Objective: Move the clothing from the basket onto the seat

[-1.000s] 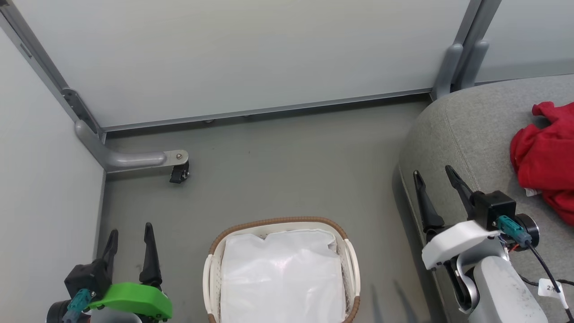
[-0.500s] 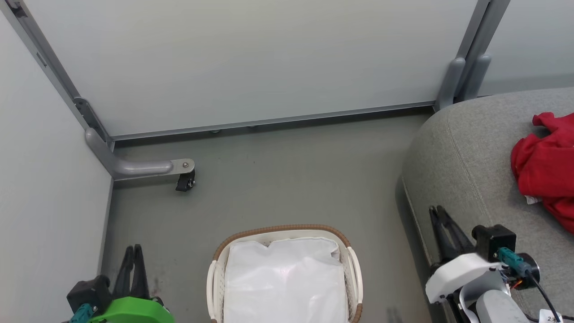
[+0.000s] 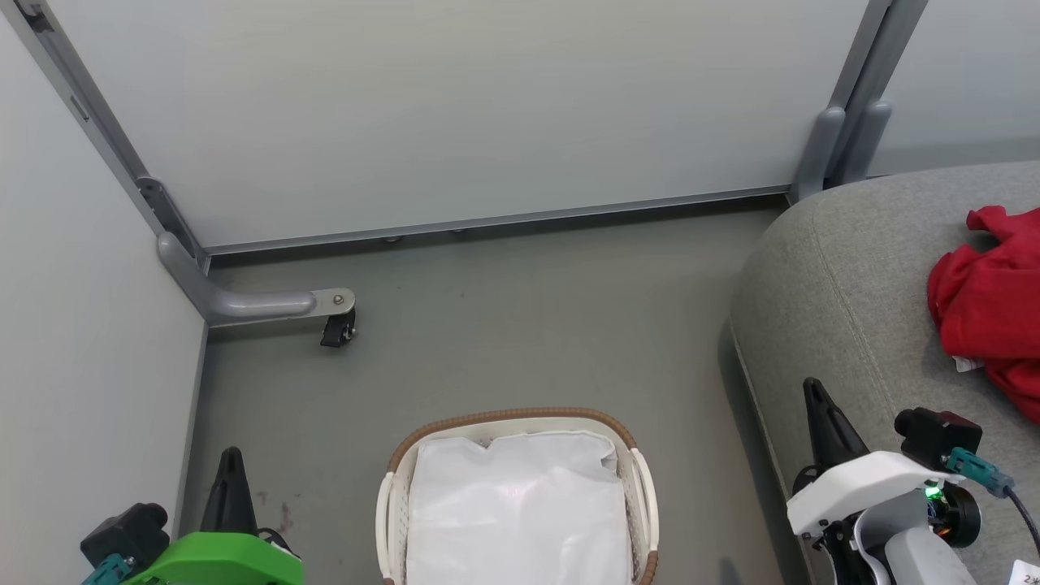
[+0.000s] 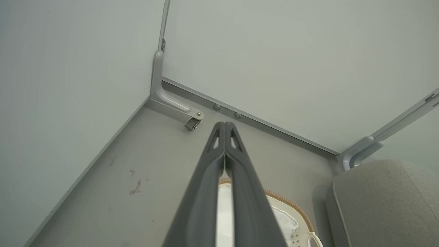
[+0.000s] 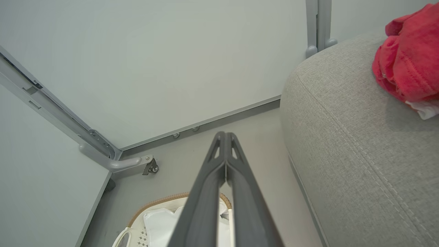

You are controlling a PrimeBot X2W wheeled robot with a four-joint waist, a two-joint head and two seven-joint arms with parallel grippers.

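— Both sets of jaws clenched?
— Yes. The left gripper [image 3: 231, 455] and the right gripper [image 3: 812, 388] have their fingers pressed together, grasping nothing.
— And the clothing [image 3: 987, 305]?
— Heaped on the seat [image 3: 845, 276], right of the right gripper, well apart from its tips. The basket [image 3: 512, 415] sits between both grippers, white liner [image 3: 520, 504] inside.
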